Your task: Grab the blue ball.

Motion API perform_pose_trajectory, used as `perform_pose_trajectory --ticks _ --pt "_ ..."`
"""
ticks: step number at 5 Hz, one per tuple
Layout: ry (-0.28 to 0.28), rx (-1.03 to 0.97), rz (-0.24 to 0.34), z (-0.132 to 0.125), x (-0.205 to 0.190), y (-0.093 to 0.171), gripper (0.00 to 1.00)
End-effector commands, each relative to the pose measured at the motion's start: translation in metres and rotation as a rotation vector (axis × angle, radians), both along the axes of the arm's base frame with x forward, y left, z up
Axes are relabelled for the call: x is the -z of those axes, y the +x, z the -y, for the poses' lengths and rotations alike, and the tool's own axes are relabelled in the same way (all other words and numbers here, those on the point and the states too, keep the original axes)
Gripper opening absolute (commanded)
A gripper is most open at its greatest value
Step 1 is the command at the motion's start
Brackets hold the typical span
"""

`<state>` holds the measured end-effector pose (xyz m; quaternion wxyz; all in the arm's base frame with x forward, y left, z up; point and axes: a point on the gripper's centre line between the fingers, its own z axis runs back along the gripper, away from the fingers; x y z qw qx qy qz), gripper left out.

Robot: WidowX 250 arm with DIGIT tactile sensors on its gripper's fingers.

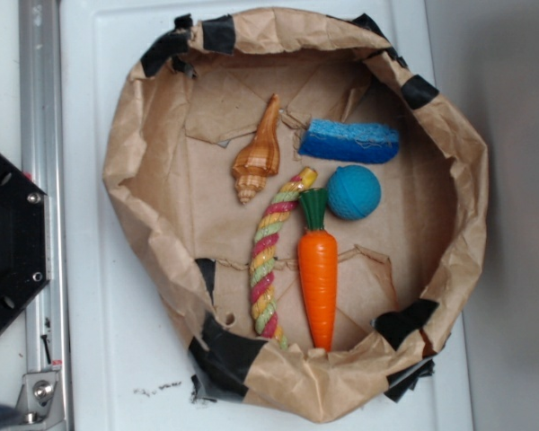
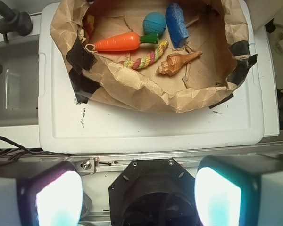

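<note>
The blue ball (image 1: 353, 192) is small, round and teal-blue. It lies inside a brown paper basin (image 1: 135, 126), between the dark-blue sponge block (image 1: 350, 142) and the green top of the orange carrot toy (image 1: 318, 274). In the wrist view the ball (image 2: 154, 22) lies far off at the top. My gripper (image 2: 139, 195) shows only in the wrist view; its two glowing pads stand wide apart with nothing between them. It hovers over the black robot base (image 2: 151, 188), well short of the basin.
A striped rope toy (image 1: 274, 242) and a tan seashell (image 1: 258, 153) lie left of the carrot. The basin has crumpled raised walls patched with black tape. It sits on a white lid (image 1: 90, 296). A metal rail (image 1: 38, 108) and the black base (image 1: 9, 242) are at left.
</note>
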<state>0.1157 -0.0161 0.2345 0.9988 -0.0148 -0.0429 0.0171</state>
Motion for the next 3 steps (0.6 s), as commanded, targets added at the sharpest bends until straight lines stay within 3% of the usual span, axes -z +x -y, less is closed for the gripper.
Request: perform_pose_trajectory --ticks 1,2,3 --pt "0.0 0.0 0.0 0.0 0.0 0.0 1.0" --pt "0.244 -0.165 0.212 -0.021 0.035 0.029 1.0" --pt "0.24 -0.387 0.194 -0.041 0.059 0.059 1.0"
